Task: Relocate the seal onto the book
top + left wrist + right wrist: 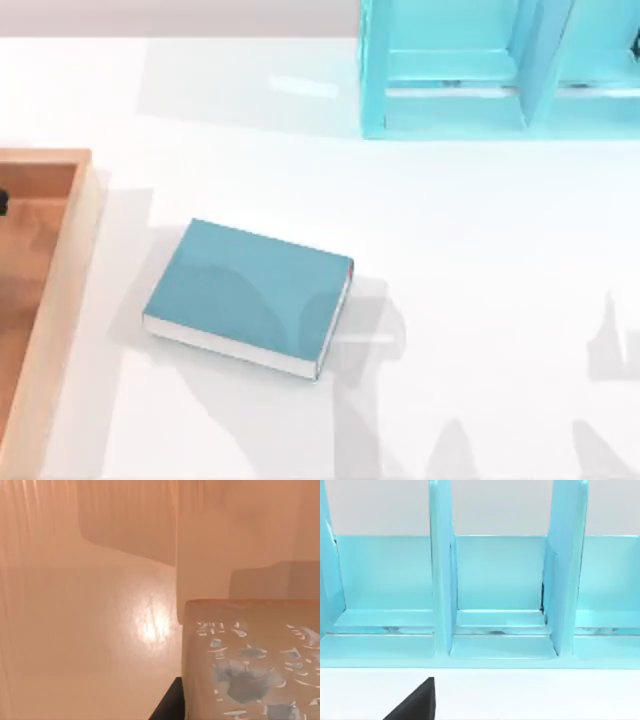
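item: seal (250, 665), tan block seen close by my left pincer's wrist camera inside the wooden tray (45, 300), pincer state i cannot tell; book (245, 295) well apart at table centre; risk: possibly an off-centre grasp tipping it against the tray wall.

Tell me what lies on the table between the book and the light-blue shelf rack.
In the top view, only bare white table separates the book from the shelf rack; faint shadows cross it.
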Controlling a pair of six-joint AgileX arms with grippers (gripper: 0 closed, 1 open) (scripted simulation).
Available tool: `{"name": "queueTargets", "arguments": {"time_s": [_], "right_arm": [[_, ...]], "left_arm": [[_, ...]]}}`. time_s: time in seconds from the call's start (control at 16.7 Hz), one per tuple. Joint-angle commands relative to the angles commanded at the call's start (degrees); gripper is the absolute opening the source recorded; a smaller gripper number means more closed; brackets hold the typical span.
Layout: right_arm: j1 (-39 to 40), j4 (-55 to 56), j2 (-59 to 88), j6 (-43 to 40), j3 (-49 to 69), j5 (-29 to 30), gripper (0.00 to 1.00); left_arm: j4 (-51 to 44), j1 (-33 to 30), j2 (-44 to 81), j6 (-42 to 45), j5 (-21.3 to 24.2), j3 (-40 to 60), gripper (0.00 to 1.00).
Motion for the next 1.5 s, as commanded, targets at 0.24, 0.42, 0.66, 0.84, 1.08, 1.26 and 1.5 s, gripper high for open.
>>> {"name": "queueTargets", "arguments": {"time_s": [0.24,0.42,0.66,0.84,1.08,1.26,1.5], "right_arm": [[0.00,0.00,0.00,0.00,0.00,0.00,1.00],[0.00,0.00,0.00,0.00,0.00,0.00,1.00],[0.00,0.00,0.00,0.00,0.00,0.00,1.00],[0.00,0.00,0.00,0.00,0.00,0.00,1.00],[0.00,0.00,0.00,0.00,0.00,0.00,1.00],[0.00,0.00,0.00,0.00,0.00,0.00,1.00],[0.00,0.00,0.00,0.00,0.00,0.00,1.00]], "left_arm": [[-9.67,-7.81,-2.31,-6.94,0.18,7.29,0.00],[-17.03,-14.76,-4.08,-13.31,0.10,12.59,0.00],[-24.07,-20.83,-5.74,-20.24,-0.33,17.90,0.00],[-24.91,-21.44,-5.94,-21.04,-0.40,18.58,0.00],[-24.22,-22.08,-5.09,-21.73,-0.37,18.45,0.00],[-21.20,-27.12,-1.82,-26.67,-0.39,18.34,0.00],[-15.03,-36.86,3.64,-36.31,-0.45,17.63,0.00]]}}
